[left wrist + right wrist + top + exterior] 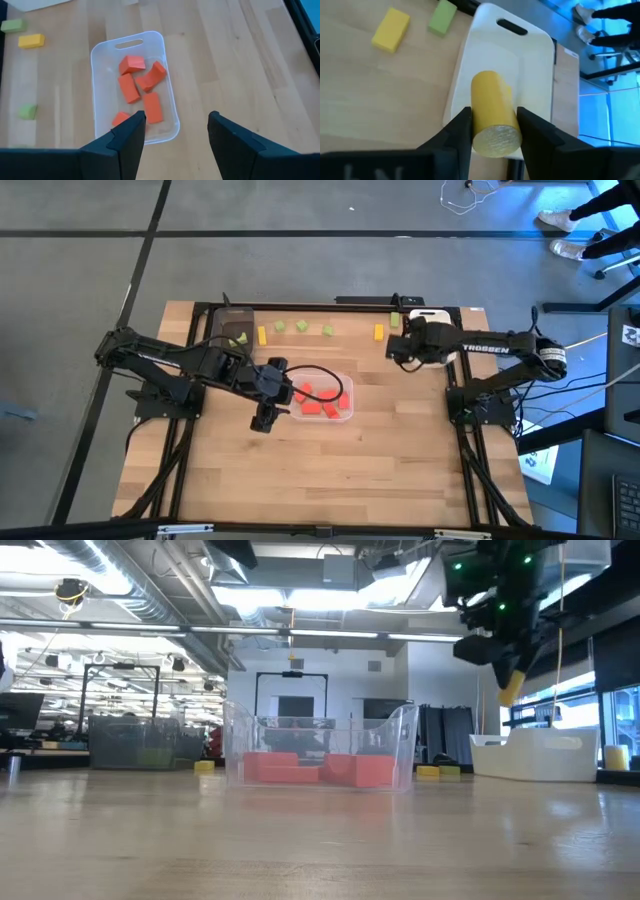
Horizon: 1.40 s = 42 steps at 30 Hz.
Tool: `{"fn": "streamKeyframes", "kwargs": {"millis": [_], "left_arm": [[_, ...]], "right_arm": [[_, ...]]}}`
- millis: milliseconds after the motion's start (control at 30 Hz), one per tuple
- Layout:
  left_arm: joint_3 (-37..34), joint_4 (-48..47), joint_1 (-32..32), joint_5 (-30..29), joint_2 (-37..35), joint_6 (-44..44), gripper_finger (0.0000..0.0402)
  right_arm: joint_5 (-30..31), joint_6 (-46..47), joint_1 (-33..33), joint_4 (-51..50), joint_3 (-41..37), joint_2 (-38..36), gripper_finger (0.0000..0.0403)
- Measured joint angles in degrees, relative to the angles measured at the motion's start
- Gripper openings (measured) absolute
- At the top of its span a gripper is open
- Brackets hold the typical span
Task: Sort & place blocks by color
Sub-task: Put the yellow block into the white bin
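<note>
My right gripper (pixel 492 131) is up above the white tray (pixel 535 55) at the far right corner of the desk (pixel 400 470), fingers clamped on a yellow cylinder block (pixel 492 115), and the low view shows it hanging clear of the tray. My left gripper (pixel 175 132) hovers over the near end of the clear tray (pixel 100 65) in the middle of the desk, jaws half open with nothing between them. Inside that clear tray sit the red blocks (pixel 132 64), about five of them, jumbled close together. Along the far edge of the desk the rest are scattered: a yellow block (pixel 262 334) just beside the dark grey tray (pixel 232 326) at the far left, then three light green blocks (pixel 302 327) in a loose row, and another yellow block (pixel 379 332) near my right gripper. From my right wrist I also see a yellow block (pixel 391 30) and a green block (pixel 442 16) lying side by side on the wood just beside the white tray.
</note>
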Motion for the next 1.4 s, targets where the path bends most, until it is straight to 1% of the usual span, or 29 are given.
{"fn": "streamKeyframes", "kwargs": {"millis": [200, 400, 733, 833, 1033, 1267, 1400], "left_arm": [[0.00, -0.02, -0.80, 0.08, 0.00, -1.32, 0.0202], [0.00, -0.05, -1.33, 0.08, 0.00, -1.41, 0.0202], [0.00, -0.75, -1.50, 0.08, 0.02, -1.43, 0.0202], [0.00, -1.03, -1.50, 0.08, 0.02, -1.48, 0.0202], [0.00, -0.99, -1.50, 0.07, 0.02, -1.53, 0.0202], [0.00, -1.60, -1.50, 0.08, 0.02, -2.59, 0.0202], [0.00, -1.60, -1.50, 0.06, 0.02, -3.18, 0.0202]], "right_arm": [[-0.95, -7.62, -5.48, 7.30, 0.04, 0.40, 0.0126], [-1.37, -12.24, -9.34, 8.72, 0.04, 3.01, 0.0126], [-2.06, -13.83, -15.22, 8.99, 0.04, 5.45, 0.0130], [-3.12, -13.47, -16.61, 9.31, 0.04, 6.04, 0.0140], [-3.19, -12.44, -19.47, 9.53, 0.07, 7.00, 0.0166], [-2.61, -14.37, -20.61, 10.19, 0.07, 7.10, 0.0170], [-3.33, -16.29, -20.16, 13.12, 0.07, 7.10, 0.0171]]}}
